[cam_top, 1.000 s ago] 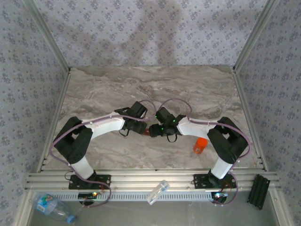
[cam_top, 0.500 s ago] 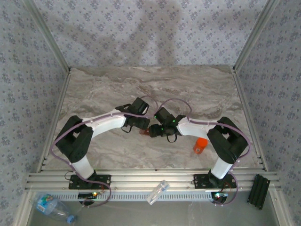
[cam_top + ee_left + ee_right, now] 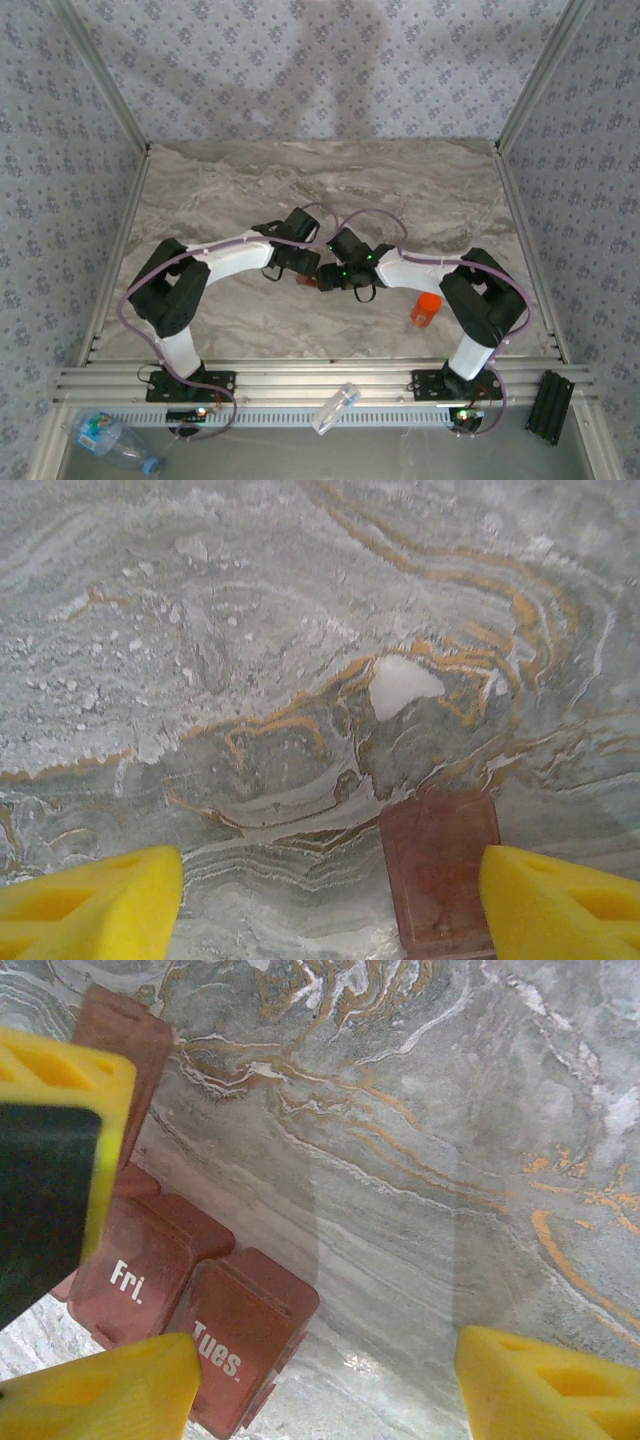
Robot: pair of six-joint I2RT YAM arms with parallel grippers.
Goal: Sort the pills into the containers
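Since both my grippers are nosed together mid-table, I'll just go left to right. Way off at 7 o'clock in the overhead view, a clear water bottle (image 3: 108,438) lies off the marble table (image 3: 230,190).

My left gripper (image 3: 303,274) hangs low over the marble with its jaws apart. On its wrist cam a reddish-brown pill-box cell (image 3: 438,880) sits at 5 o'clock, right up against the inside of the yellow finger (image 3: 560,905) there. Touching or not, I can't tell.

My right gripper (image 3: 326,280) faces it, jaws also spread and not clamped on anything. Its cam shows more reddish cells around 8 o'clock: a Fri. cell (image 3: 150,1260) and a Tues. cell (image 3: 245,1335), the Tues. one just beside my lower-left finger (image 3: 110,1395). My left gripper's yellow-and-black finger (image 3: 50,1130) sits over them at 9 o'clock.

The orange pill bottle (image 3: 426,311) sits on the table at 4 o'clock from the grippers, just beside my right arm (image 3: 470,340) and well apart from both sets of fingers.
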